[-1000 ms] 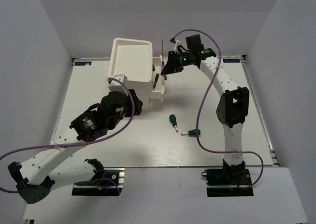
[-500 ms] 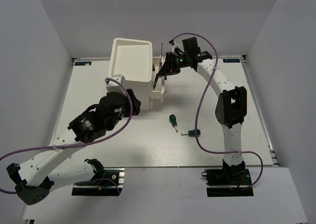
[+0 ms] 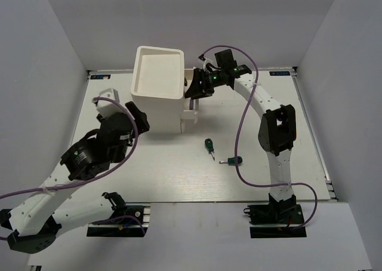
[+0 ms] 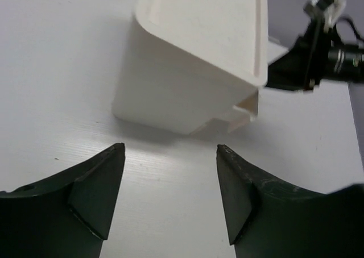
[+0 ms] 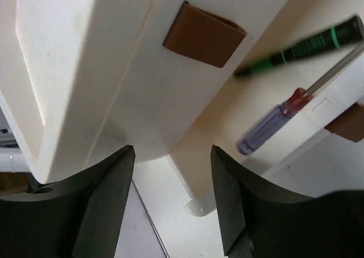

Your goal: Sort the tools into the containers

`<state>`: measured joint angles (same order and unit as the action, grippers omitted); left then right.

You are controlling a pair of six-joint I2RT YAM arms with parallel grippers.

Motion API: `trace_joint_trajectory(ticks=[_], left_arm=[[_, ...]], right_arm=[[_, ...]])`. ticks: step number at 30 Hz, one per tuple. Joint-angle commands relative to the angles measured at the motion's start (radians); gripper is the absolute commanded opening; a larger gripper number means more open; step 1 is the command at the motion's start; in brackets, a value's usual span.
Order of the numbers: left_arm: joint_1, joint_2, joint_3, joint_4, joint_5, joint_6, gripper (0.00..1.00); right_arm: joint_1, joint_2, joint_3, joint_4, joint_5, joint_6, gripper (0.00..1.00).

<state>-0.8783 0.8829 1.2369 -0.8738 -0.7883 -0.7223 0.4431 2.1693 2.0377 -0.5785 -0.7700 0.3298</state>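
The tall white cabinet [image 3: 158,83] stands at the back of the table, with one drawer [image 3: 191,114] pulled out to its right. My right gripper [image 3: 192,89] hangs open just over that drawer [image 5: 267,99], holding nothing. In the drawer lie a purple-handled screwdriver [image 5: 272,125] and a slim dark screwdriver with green stripes [image 5: 301,46], which looks blurred. Two stubby green-handled screwdrivers [image 3: 209,145] [image 3: 233,161] lie on the table in front of the cabinet. My left gripper [image 3: 136,114] is open and empty, left of the cabinet [image 4: 193,59] and apart from it.
A brown drawer knob [image 5: 205,34] shows on the cabinet front above the open drawer. The right arm's black wrist [image 4: 318,53] sits close against the cabinet's right side. Grey walls enclose the white table [image 3: 179,175] on three sides.
My left arm has pulled back left, away from the cabinet. My right gripper has dropped toward the open drawer and opened; the thin shaft sticking up from it is gone.
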Motion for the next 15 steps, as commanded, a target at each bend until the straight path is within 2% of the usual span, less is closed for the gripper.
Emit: trace_joint_trajectory(ticks=[1, 3, 4, 6, 7, 8, 10, 11, 12, 14, 15], left_arm=[[0.002, -0.028, 0.067, -0.119, -0.215, -0.110, 0.76], [0.012, -0.039, 0.076, -0.155, -0.282, -0.150, 0.76], [0.012, -0.039, 0.085, -0.172, -0.302, -0.169, 0.76], [0.012, -0.028, 0.095, -0.227, -0.354, -0.232, 0.69], [0.012, -0.016, 0.095, -0.228, -0.365, -0.245, 0.63], [0.012, -0.016, 0.095, -0.228, -0.376, -0.246, 0.48], [0.021, -0.007, 0.061, -0.197, -0.385, -0.255, 0.34], [0.021, -0.007, 0.033, -0.182, -0.385, -0.255, 0.22], [0.031, -0.007, 0.021, -0.136, -0.368, -0.255, 0.18], [0.061, 0.031, -0.016, -0.094, -0.314, -0.232, 0.21], [0.097, 0.053, -0.016, -0.027, -0.284, -0.150, 0.26]], right_arm=[[0.000, -0.009, -0.008, -0.017, -0.028, -0.020, 0.62], [0.000, -0.014, 0.002, -0.027, -0.031, -0.034, 0.62], [-0.007, -0.017, 0.012, -0.040, -0.032, -0.041, 0.59], [-0.009, -0.051, 0.030, -0.064, -0.040, -0.072, 0.33], [-0.020, -0.068, 0.029, -0.070, -0.028, -0.110, 0.15], [-0.029, -0.121, 0.020, -0.083, -0.011, -0.133, 0.00], [-0.046, -0.167, -0.061, -0.046, 0.076, -0.202, 0.00], [-0.056, -0.224, -0.082, -0.041, 0.105, -0.227, 0.00], [-0.058, -0.238, -0.099, -0.046, 0.236, -0.323, 0.00], [-0.060, -0.262, -0.151, -0.055, 0.323, -0.380, 0.00], [-0.072, -0.261, -0.161, -0.064, 0.410, -0.405, 0.00]])
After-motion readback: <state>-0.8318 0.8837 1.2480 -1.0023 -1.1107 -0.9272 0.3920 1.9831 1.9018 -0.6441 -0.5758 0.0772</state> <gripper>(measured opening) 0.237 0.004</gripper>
